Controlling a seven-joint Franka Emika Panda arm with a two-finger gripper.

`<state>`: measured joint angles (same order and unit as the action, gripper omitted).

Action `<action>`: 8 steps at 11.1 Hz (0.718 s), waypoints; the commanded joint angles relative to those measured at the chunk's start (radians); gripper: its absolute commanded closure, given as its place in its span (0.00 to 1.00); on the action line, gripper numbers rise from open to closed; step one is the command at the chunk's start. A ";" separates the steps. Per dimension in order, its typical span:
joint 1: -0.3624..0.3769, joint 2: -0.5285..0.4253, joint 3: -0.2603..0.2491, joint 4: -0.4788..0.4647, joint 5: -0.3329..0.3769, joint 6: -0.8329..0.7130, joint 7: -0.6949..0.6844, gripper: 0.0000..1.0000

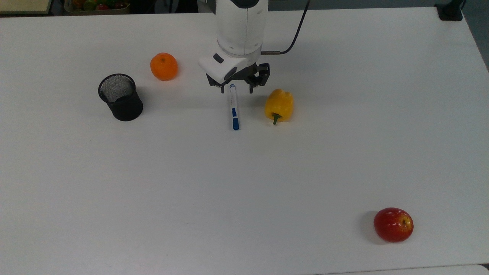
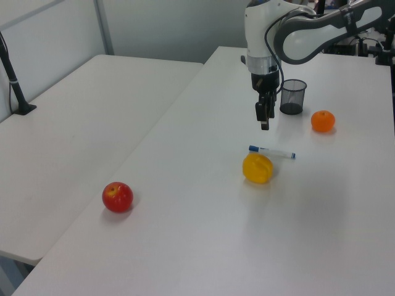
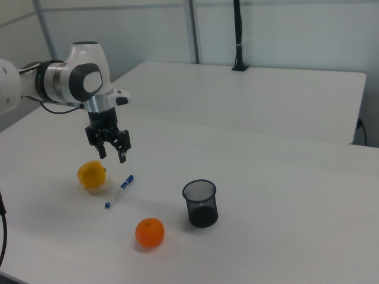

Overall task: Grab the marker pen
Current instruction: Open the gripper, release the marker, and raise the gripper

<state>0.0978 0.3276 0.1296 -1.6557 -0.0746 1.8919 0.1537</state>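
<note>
The marker pen (image 1: 233, 109), white with a blue cap and blue label, lies flat on the white table just to the left of the yellow pepper (image 1: 279, 104) in the top view. It also lies behind the pepper (image 2: 257, 168) in the left view as marker pen (image 2: 272, 152), and in the right view as marker pen (image 3: 119, 191). My gripper (image 1: 237, 91) hovers open over the pen's far end, its fingers spread to either side and holding nothing. The left view has the gripper (image 2: 264, 123) above the table, clear of the pen. In the right view the gripper (image 3: 112, 156) hangs above pen and pepper (image 3: 91, 174).
A black mesh cup (image 1: 120, 97) and an orange (image 1: 164, 66) stand at the top view's left. A red apple (image 1: 393, 224) lies at the top view's lower right. A second table (image 2: 74, 123) adjoins in the left view.
</note>
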 commanded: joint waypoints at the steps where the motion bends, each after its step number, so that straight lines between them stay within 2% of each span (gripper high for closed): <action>1: 0.007 -0.010 -0.002 0.004 -0.007 -0.007 0.010 0.00; 4: -0.007 -0.070 -0.007 0.005 -0.008 -0.030 0.006 0.00; 8: -0.067 -0.231 -0.013 0.019 -0.016 -0.154 -0.051 0.00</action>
<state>0.0648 0.2130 0.1237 -1.6095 -0.0816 1.8019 0.1493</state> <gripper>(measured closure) 0.000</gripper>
